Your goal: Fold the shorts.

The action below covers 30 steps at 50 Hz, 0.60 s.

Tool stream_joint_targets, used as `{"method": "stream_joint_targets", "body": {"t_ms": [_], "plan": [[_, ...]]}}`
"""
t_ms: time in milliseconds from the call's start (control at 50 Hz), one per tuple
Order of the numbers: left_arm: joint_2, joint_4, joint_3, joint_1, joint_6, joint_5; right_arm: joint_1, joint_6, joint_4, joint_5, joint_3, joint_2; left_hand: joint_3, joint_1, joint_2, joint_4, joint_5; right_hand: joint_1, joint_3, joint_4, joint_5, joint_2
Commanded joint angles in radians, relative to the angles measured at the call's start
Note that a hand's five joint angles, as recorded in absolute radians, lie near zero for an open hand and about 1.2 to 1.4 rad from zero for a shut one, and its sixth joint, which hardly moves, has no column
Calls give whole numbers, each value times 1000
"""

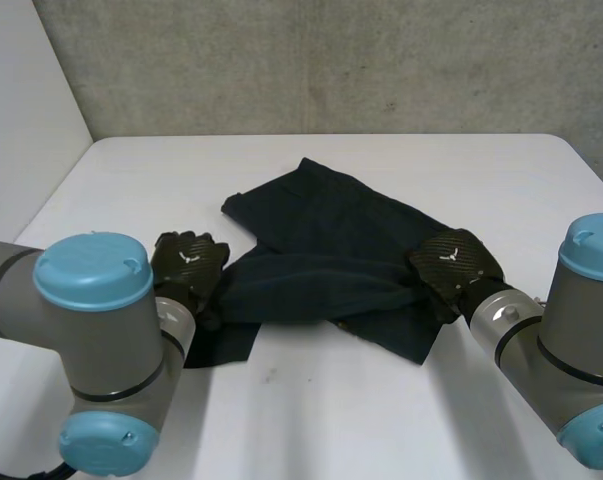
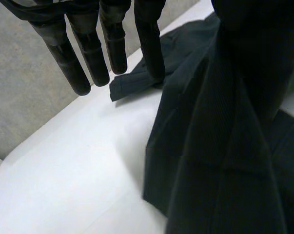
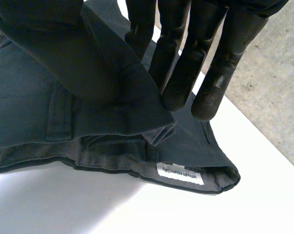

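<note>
Currently the shorts [image 1: 321, 235] stretch between both hands: the right hand [image 1: 456, 262] pinches a fold against its thumb, and the left hand [image 1: 189, 262] has straight fingers, with cloth draped over its thumb side.

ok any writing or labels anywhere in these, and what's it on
"amazon essentials": on the white label sewn inside the waistband of the dark shorts, just past the fingertips of the right hand. It appears upside down in the right wrist view.
No other text can be read on the shorts or the white table.
</note>
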Motion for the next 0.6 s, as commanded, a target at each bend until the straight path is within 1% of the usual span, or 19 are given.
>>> {"method": "stream_joint_targets", "body": {"t_ms": [20,40,80,120,140,180,200,220,260,280,300,340,360,420,460,500,520,580,600], "plan": [[27,-95,-9,9,-61,6,-3,2,0,1,3,-5,99,-24,107,115,116,432,197,208,230,224],[27,-109,-8,11,-61,8,-3,0,0,3,0,-8,169,47,177,186,187,432,197,208,230,224],[25,-144,-2,14,-60,11,-3,0,3,6,-10,-9,576,454,584,593,594,432,197,208,230,224],[28,-160,5,18,-57,12,-2,-4,10,6,-22,-17,876,753,884,892,893,432,197,208,230,224],[38,-167,8,26,-51,12,-2,-6,12,7,-30,-23,950,827,958,966,967,432,197,208,230,224],[71,-178,17,34,-32,14,-2,-12,24,7,-48,-48,951,828,959,967,968,432,197,208,230,224],[102,-183,20,38,-22,14,-2,-18,67,7,-71,-93,951,828,959,967,968,432,197,208,230,224],[167,-187,20,43,12,15,-3,-23,101,3,-85,-117,951,828,959,967,968,432,197,208,230,224],[228,-187,23,43,46,18,-2,-29,177,-4,-118,-163,951,828,959,967,968,432,197,208,230,224],[260,-184,23,41,67,20,0,-27,255,-14,-160,-198,951,828,959,967,968,432,197,208,230,224],[303,-181,25,38,93,26,-2,-24,292,-23,-177,-209,951,828,959,967,968,432,197,208,230,224],[334,-181,25,35,110,40,-5,-20,355,-46,-203,-213,951,828,959,967,968,432,197,208,230,224],[360,-183,17,34,116,63,-5,-10,409,-81,-214,-213,951,828,959,967,968,432,197,208,230,224],[366,-184,6,34,115,98,-10,31,463,-123,-215,-203,951,828,959,967,968,432,197,208,230,224],[351,-184,-9,32,110,109,-23,120,466,-139,-201,-149,951,828,959,967,968,432,197,208,230,224],[325,-184,-12,31,112,107,-43,199,458,-139,-188,-112,951,828,959,967,968,261,26,36,59,52],[296,-184,-12,29,112,101,-55,270,448,-142,-165,-85,951,828,959,967,968,42,-193,-183,-160,-166],[266,-184,-3,17,112,101,-68,365,410,-145,-99,-69,951,828,959,967,968,-387,-622,-612,-589,-596],[260,-183,2,6,110,101,-66,379,396,-145,-79,-68,951,828,959,967,968,-447,-682,-671,-649,-655]]}}
